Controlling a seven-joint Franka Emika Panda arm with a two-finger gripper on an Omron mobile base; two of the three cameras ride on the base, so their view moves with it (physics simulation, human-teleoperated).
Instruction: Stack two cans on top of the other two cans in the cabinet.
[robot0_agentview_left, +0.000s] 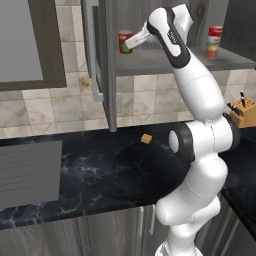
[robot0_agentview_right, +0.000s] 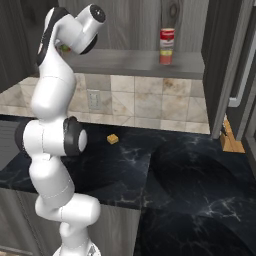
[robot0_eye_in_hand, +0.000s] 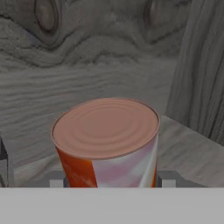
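Pincer (robot0_eye_in_hand: 111, 181) clamps red can (robot0_eye_in_hand: 107, 142); stacked cans (robot0_agentview_left: 214, 42) apart.

Both base views share the cabinet shelf (robot0_agentview_left: 165, 61); hand view close.

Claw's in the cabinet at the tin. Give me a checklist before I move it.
1. Claw shut on the red tin with a green label patch: ok.
2. Gripped tin upright: ok.
3. Tin lifted off the grey shelf board: cannot tell.
4. First stack, red-and-white tin on the green-yellow tin, upright: ok.
5. Second base tin to land on located: cannot tell.
6. Dark wood-grain cabinet door open: ok.
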